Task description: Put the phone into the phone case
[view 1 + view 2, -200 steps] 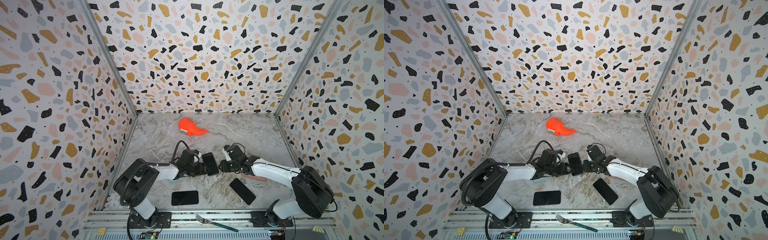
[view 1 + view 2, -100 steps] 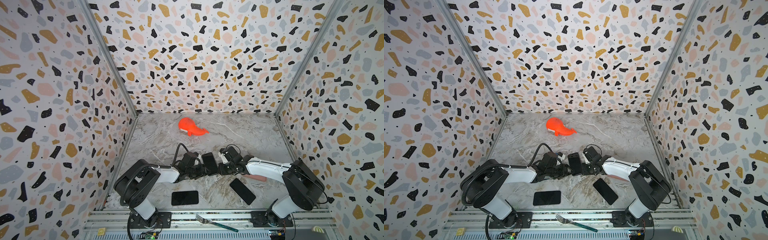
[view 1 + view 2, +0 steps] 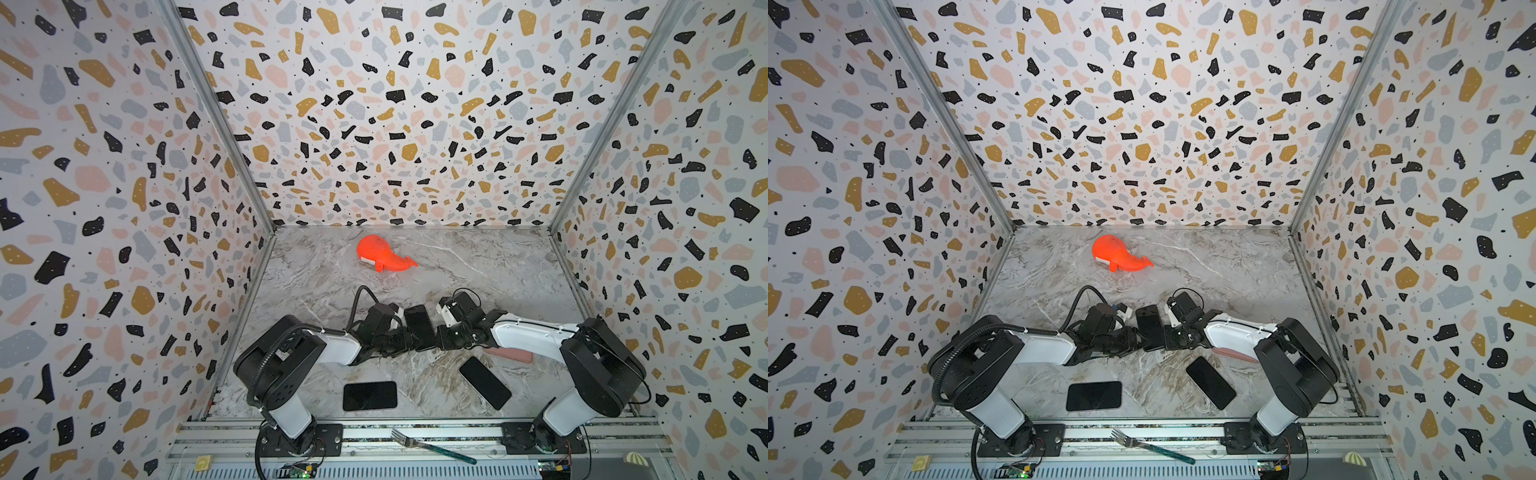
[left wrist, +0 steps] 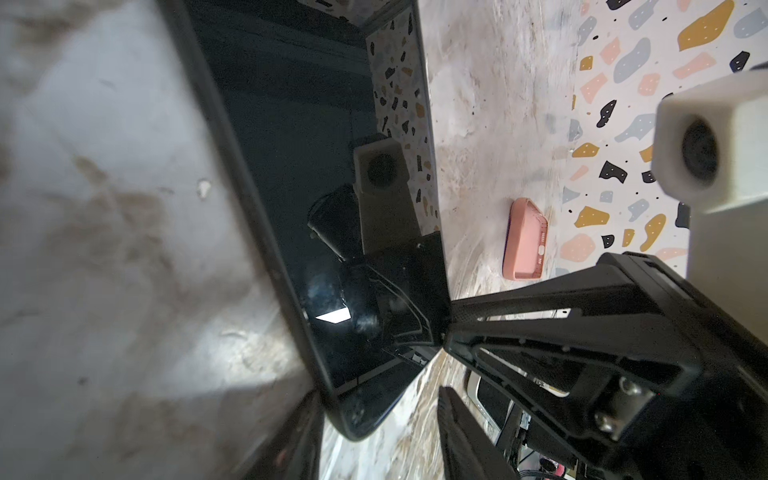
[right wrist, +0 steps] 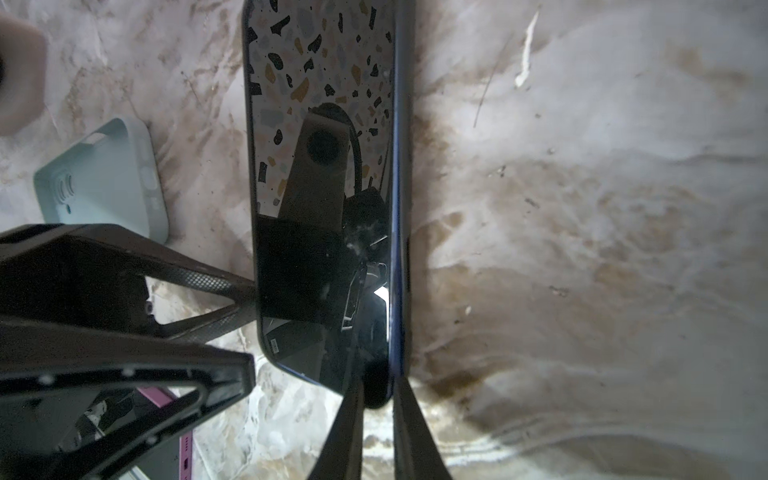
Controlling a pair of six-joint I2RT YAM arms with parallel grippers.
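A black phone (image 3: 419,324) (image 3: 1149,324) stands tilted on its edge at mid-floor between both grippers. My right gripper (image 5: 378,386) (image 3: 438,336) is shut on the phone (image 5: 316,62), pinching its thin edge at one end. My left gripper (image 4: 378,399) (image 3: 401,341) is at the same end of the phone (image 4: 299,145). One finger rests against it and floor shows between it and the other finger. A pink phone case (image 4: 525,241) (image 3: 513,356) lies under the right arm. A pale green case (image 5: 104,178) lies on the floor under the left arm.
Two more black phones (image 3: 370,395) (image 3: 484,382) lie flat near the front edge. An orange whale toy (image 3: 382,257) sits toward the back wall. A fork (image 3: 432,446) rests on the front rail. Patterned walls close three sides.
The right gripper has moved left onto the phone and shut on its edge. The left gripper's jaws have narrowed at the same end of the phone.
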